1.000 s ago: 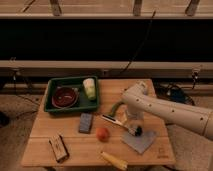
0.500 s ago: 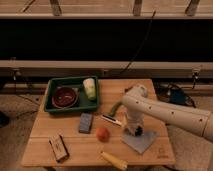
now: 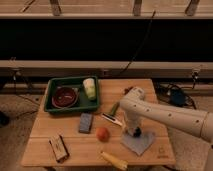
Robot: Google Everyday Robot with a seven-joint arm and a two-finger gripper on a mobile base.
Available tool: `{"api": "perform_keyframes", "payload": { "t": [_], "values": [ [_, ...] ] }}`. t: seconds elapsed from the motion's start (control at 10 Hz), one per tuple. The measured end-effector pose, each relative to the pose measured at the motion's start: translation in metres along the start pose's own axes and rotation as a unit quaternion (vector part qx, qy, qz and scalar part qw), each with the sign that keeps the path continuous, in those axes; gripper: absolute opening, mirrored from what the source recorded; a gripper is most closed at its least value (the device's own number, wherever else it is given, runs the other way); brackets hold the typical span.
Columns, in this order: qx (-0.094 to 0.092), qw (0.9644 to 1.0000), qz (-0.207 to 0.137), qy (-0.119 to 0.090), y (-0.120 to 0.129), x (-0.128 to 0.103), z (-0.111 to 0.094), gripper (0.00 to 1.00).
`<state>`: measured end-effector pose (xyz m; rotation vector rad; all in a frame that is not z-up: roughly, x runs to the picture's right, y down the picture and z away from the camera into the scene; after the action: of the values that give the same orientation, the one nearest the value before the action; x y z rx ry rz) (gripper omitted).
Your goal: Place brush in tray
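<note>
Slim white-handled dish brush (image 3: 112, 119) lies on the wooden table (image 3: 75, 145), by the small green pepper (image 3: 114, 108). Gripper (image 3: 134, 133) sits low over the flat grey cloth (image 3: 144, 144), grip state unreadable. Best play: shift left, pinch mid-handle, head for the dark green plastic tray (image 3: 67, 79).

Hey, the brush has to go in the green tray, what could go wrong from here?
The tool is low over the flat grey cloth, right of the slim white-handled brush, so it may catch cloth instead. The small green pepper lies close beside the brush and could get knocked. The dark green plastic tray already holds a dark red round bowl and a pale cylindrical object, leaving little room.
</note>
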<state>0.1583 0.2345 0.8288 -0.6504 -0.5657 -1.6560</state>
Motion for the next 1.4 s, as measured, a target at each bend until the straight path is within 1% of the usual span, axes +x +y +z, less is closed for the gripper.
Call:
{"api": "perform_keyframes", "payload": {
  "t": [0.1, 0.2, 0.3, 0.4, 0.5, 0.7, 0.8, 0.9, 1.1, 1.2, 1.3, 1.4],
  "values": [
    [-0.001, 1.0, 0.004, 0.005, 0.003, 0.005, -0.003, 0.3],
    [-0.001, 0.9999, 0.009, 0.014, 0.007, 0.012, -0.013, 0.18],
    [0.003, 0.9997, 0.01, 0.02, 0.01, 0.017, -0.027, 0.08],
    [0.009, 0.9996, 0.01, 0.027, 0.011, 0.022, -0.044, 0.02],
    [0.014, 0.9993, 0.007, 0.033, 0.011, 0.026, -0.058, 0.0],
    [0.029, 0.9981, -0.005, 0.054, 0.007, 0.04, -0.099, 0.0],
    [0.033, 0.9975, -0.009, 0.062, 0.006, 0.046, -0.11, 0.0],
    [0.04, 0.9963, -0.017, 0.074, -0.001, 0.056, -0.127, 0.0],
    [0.05, 0.994, -0.024, 0.094, -0.015, 0.074, -0.147, 0.0],
    [0.057, 0.9926, -0.027, 0.103, -0.027, 0.083, -0.158, 0.0],
    [0.063, 0.9916, -0.027, 0.109, -0.037, 0.091, -0.165, 0.0],
    [0.074, 0.9906, -0.027, 0.112, -0.05, 0.1, -0.172, 0.0]
  ]
}}
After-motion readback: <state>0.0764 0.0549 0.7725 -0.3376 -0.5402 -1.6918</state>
